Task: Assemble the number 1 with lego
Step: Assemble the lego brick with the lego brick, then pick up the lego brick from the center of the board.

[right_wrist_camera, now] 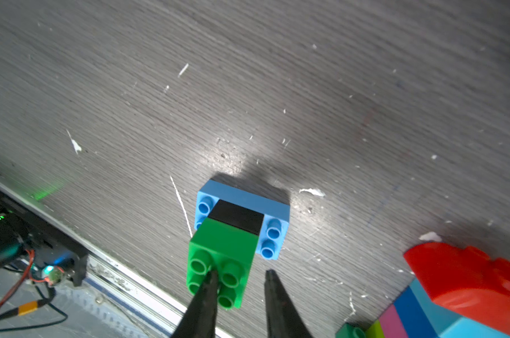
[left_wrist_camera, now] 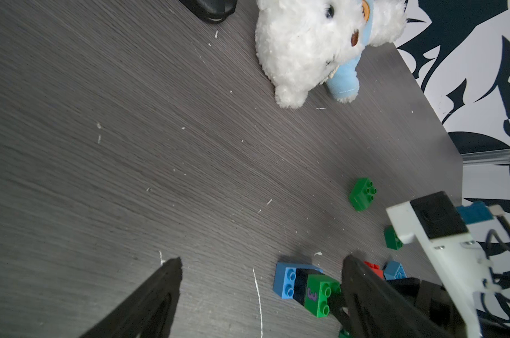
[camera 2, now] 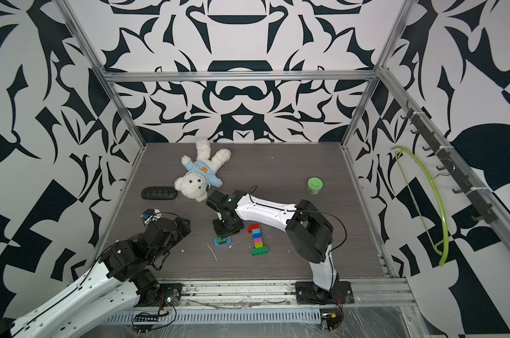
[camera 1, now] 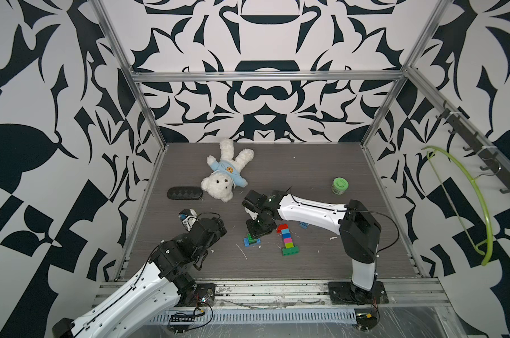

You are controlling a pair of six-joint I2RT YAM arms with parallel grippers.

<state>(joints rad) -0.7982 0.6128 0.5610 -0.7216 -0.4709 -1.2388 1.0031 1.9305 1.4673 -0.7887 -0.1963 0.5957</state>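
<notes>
Right gripper [right_wrist_camera: 241, 273], jaws narrowly apart, is off-centre over green studded plastic brick [right_wrist_camera: 223, 251] below it; a press cd tip it off the black plastic brick [right_wrist_camera: 237, 218]. Left gripper [left_wrist_camera: 262, 260]: wide apart, empty.

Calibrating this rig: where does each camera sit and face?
Top views: high up, looking down across the table; left arm and right arm show.
Left wrist: on the left arm, facing the teddy bear; left gripper shows.
Right wrist: on the right arm, over the brick stack; right gripper shows.
Both wrist views share the brick stack.
</notes>
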